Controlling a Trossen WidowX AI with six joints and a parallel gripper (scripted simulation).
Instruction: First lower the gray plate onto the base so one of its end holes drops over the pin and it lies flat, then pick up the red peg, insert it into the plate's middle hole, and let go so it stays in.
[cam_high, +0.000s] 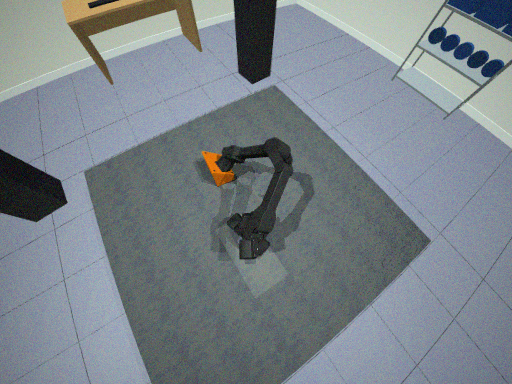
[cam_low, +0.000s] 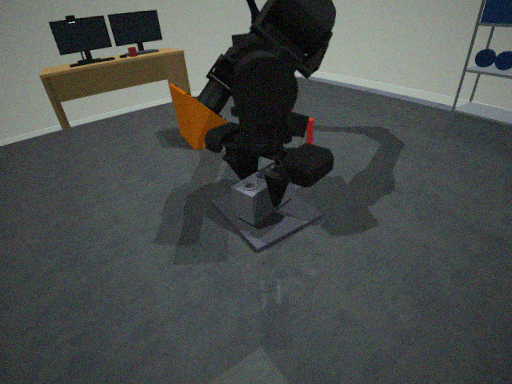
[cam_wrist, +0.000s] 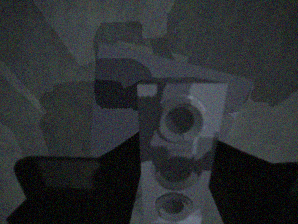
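Note:
The gray plate (cam_low: 245, 202) (cam_wrist: 215, 105) is a thick block with round holes along its top. It stands over the flat gray base (cam_low: 257, 243) (cam_wrist: 112, 131), with its underside close to the base; whether it rests fully flat is hard to tell. My gripper (cam_low: 260, 190) (cam_wrist: 168, 134) is shut on the plate, one dark finger on each long side. The pin is not visible, hidden by the plate. The red peg (cam_low: 310, 131) stands upright behind the gripper in the exterior view, its lower part hidden. I cannot make it out in the other views.
An orange bracket (cam_high: 216, 170) (cam_low: 187, 117) is at the arm's mount, behind the base in the exterior view. The arm (cam_high: 276, 187) arches over the dark mat (cam_high: 165, 280). A desk (cam_high: 125, 17) (cam_low: 115, 75) and a shelf rack (cam_high: 452, 75) stand far back.

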